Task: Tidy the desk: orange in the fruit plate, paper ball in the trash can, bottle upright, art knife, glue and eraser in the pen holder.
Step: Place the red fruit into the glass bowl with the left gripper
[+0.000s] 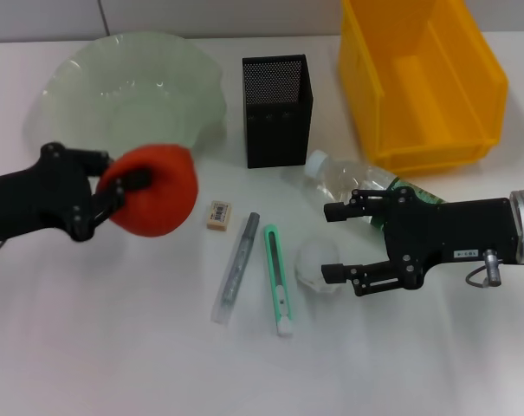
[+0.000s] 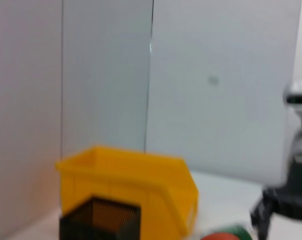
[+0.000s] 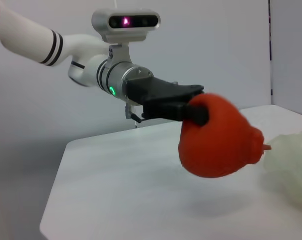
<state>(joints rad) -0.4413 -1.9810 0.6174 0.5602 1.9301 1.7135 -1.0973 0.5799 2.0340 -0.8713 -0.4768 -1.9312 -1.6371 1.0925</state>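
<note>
— So, what does the left gripper (image 1: pixel 121 191) have hold of?

— Its black fingers are clamped on the orange (image 1: pixel 153 192), a matte, red-orange fruit, rounded but slightly lumpy. In the right wrist view it hangs clear above the white tabletop, just beside the fruit plate (image 1: pixel 80 74), a translucent pale-green glass bowl with a wavy, scalloped rim.

— And the right gripper (image 1: pixel 333 243)?

— Spread wide, gripping nothing. One finger lies over the bottle (image 1: pixel 348 178), a clear plastic one on its side with a green label and white cap; the other finger sits right next to the paper ball (image 1: pixel 318 264), a small crumpled white wad.

— What is lying between the two arms?

— Three small things on the smooth white table (image 1: pixel 114 347). The eraser (image 1: pixel 218 215) is a little beige block with a printed sleeve. Near it lies the glue (image 1: pixel 236 267), a slim grey and clear pen-shaped tube. Just beside that is the art knife (image 1: pixel 278 280), long, flat and green with a white end. The two lie roughly parallel, apart from each other.

— And at the back?

— The pen holder (image 1: pixel 277 111) stands upright, a square black box of fine metal mesh. Next to it is the trash can (image 1: pixel 426 78), a glossy yellow plastic bin with an open front lip.
</note>
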